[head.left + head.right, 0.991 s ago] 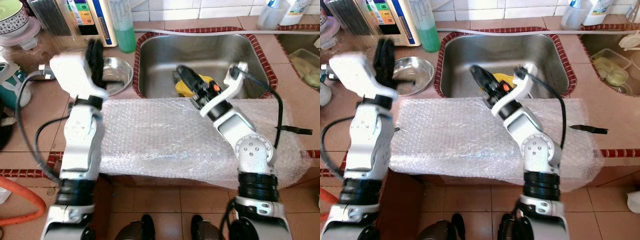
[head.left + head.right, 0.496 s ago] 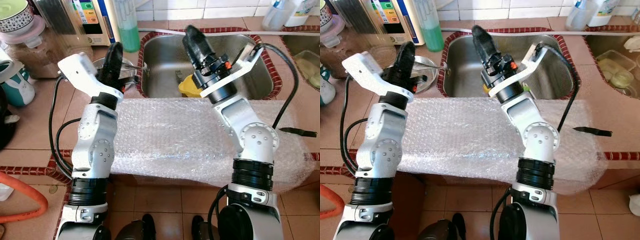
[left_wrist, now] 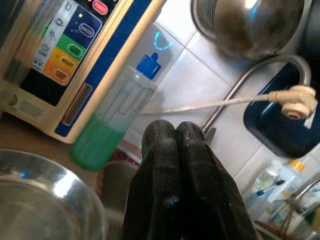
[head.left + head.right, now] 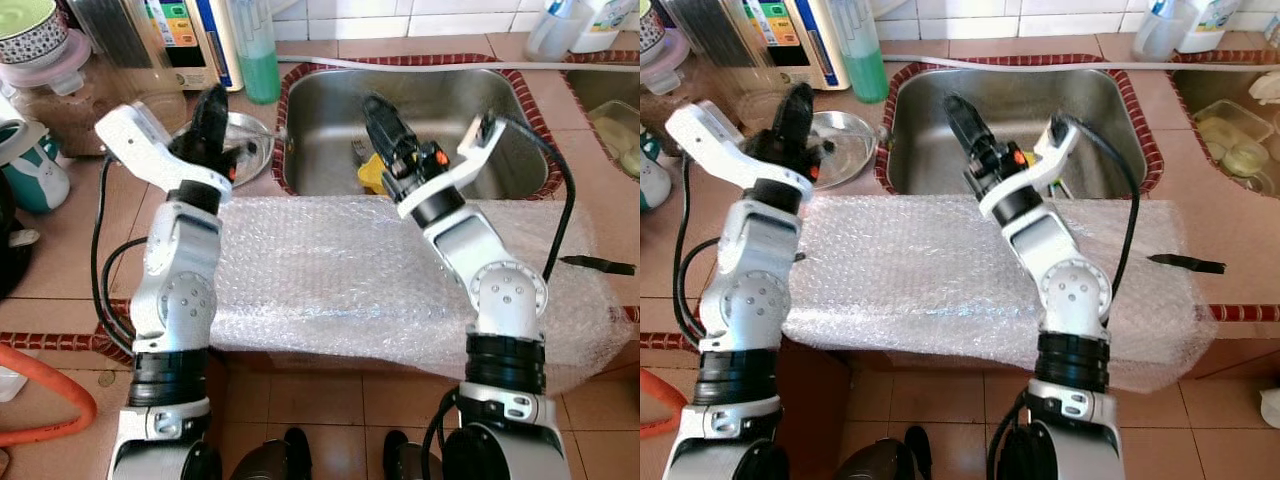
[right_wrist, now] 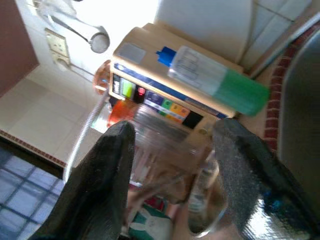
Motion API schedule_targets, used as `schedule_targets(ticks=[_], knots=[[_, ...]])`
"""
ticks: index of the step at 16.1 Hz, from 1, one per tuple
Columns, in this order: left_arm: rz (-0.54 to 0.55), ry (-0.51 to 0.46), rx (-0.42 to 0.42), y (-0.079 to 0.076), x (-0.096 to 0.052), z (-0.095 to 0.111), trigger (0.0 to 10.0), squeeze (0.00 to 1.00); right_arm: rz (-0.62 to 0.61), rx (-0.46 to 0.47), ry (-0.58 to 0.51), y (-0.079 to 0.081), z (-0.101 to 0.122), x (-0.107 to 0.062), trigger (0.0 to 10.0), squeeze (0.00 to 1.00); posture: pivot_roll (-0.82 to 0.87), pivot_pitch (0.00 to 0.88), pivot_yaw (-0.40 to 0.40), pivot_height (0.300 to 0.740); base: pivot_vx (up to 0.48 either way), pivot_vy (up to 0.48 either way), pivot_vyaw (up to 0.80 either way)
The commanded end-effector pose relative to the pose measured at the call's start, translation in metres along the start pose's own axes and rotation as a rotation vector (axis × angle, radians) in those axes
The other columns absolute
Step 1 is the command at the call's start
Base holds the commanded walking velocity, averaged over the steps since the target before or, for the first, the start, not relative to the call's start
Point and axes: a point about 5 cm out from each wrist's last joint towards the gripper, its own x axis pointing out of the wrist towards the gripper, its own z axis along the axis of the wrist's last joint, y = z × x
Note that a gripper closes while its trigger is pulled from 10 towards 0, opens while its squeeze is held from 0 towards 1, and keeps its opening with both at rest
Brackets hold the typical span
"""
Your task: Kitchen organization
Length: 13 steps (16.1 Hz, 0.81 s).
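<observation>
Steel bowl sits on the counter, upper left of frame, below the clenched left hand; right hand gapes empty over the sink — open before descending.

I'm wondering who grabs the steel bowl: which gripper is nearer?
Left. The left gripper hovers over the steel bowl's near rim; the right gripper is above the sink.

Head stereo down over sink; wrist close-ups
</observation>
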Motion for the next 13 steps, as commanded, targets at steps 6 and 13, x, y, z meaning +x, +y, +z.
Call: schedule_targets(ticks=[6, 13], knots=[[-0.038, 0.024, 0.096, -0.005, -0.001, 0.004, 0.0, 0.00, -0.056, -0.898, 0.423, -0.023, -0.019, -0.017, 10.0, 1.00, -0.11, 0.234, 0.105, 0.740, 0.000, 0.000, 0.00], [-0.107, 0.073, 0.156, -0.015, -0.004, -0.004, 0.0, 0.00, -0.034, -1.344, 0.358, -0.020, -0.002, -0.007, 10.0, 1.00, -0.12, 0.237, 0.105, 0.740, 0.000, 0.000, 0.00]])
